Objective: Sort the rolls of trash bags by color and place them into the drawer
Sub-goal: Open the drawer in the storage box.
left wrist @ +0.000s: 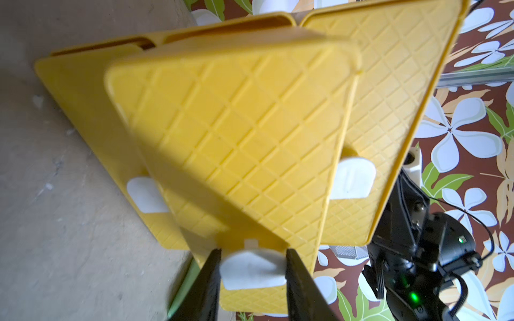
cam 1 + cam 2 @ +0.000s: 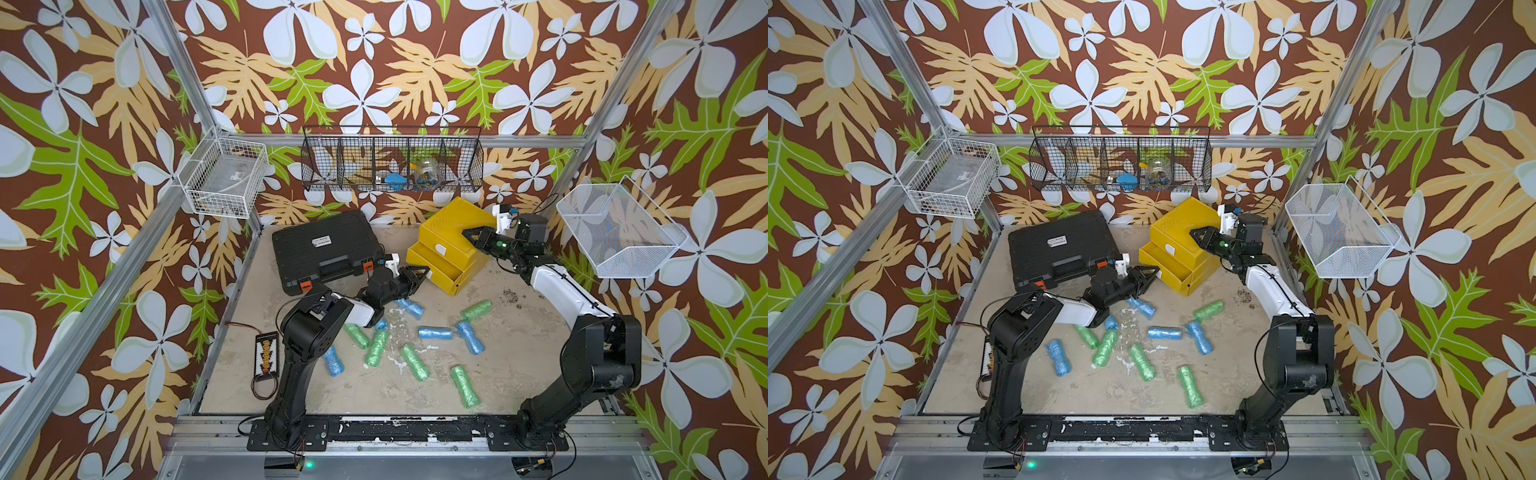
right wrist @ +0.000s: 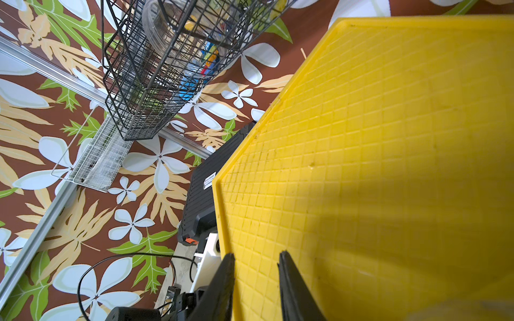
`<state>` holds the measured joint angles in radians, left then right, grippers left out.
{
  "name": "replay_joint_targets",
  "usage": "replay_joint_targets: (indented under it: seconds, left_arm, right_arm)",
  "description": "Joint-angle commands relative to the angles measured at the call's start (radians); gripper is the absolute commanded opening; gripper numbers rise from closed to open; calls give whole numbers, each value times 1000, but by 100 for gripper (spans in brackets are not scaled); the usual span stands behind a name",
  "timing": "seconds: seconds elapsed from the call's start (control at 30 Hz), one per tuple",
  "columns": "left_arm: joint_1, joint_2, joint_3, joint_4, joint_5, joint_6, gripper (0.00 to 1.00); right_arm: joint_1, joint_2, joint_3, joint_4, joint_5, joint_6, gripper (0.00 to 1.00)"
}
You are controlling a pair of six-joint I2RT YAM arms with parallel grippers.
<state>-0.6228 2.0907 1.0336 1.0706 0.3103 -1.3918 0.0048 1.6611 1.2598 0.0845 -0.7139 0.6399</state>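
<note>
Left jaws clamped the white tab handle (image 1: 251, 268) of the yellow plastic drawer unit (image 2: 444, 226) at 1 o'clock on the bench (image 2: 507, 374); right jaws stood parted, empty, over its top.

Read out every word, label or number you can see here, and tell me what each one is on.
Nothing reads clearly enough to quote.
White sticker on the black plastic case: print too small.
Orange-yellow lettering on the black rectangular tag at the table's left edge: blurred.
Label on the clear box in the white wire basket: blurred.
Yellow plastic drawer unit: no text.
</note>
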Motion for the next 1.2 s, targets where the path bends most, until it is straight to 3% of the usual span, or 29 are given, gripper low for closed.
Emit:
replay_joint_targets:
  seconds: [0.0,0.33,0.53,0.83,1.17]
  left_arm:
    - [3,-46,-70,96,-5,18,27]
    - [20,-158,-242,123,-14,31,27]
    - [20,-164,-267,138,-8,29,29]
    - [20,-242,-283,18,-46,72,66]
    - [21,-343,-267,-243,-71,161,80]
  right_arm:
    - [1,18,-5,-112,33,-2,30]
    - [-1,20,-8,-118,44,-10,30]
    - [0,16,-6,-126,52,-15,30]
    - [0,0,48,-164,68,-40,38]
    - [0,-93,90,-217,107,-58,54]
